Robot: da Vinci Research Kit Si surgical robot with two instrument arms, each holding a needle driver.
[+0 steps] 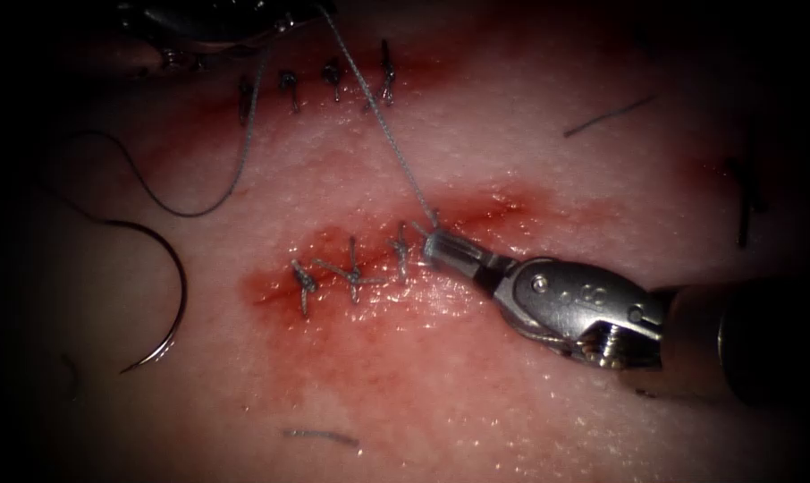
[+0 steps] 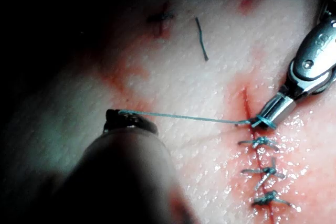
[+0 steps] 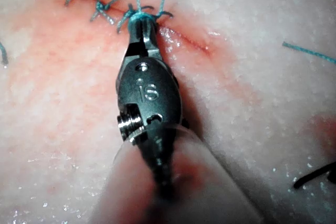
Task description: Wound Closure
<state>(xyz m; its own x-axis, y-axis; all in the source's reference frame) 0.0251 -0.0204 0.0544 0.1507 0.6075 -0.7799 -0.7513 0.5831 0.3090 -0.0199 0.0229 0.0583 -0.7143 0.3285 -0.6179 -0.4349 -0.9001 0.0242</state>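
Note:
The cut (image 1: 481, 213) in the tissue (image 1: 512, 143) carries three stitches (image 1: 353, 274) on its left part; its right end is open. My right tool (image 1: 434, 243) has its jaws shut on the thread right at the newest knot (image 3: 140, 16), the thread wound around their tip (image 2: 265, 119). From there the thread (image 1: 383, 125) runs taut up to my left tool (image 1: 308, 11), whose jaws (image 2: 127, 120) are shut on it. The curved needle (image 1: 178, 295) lies loose on the tissue far left of the cut, held by neither tool, its thread tail (image 1: 155, 192) looping away.
A second row of finished stitches (image 1: 335, 79) sits above the cut. Cut ends of thread lie at the upper right (image 1: 609, 114), far right (image 1: 745, 210) and bottom (image 1: 320, 436). Red fluid (image 1: 333, 331) stains the tissue around the cut.

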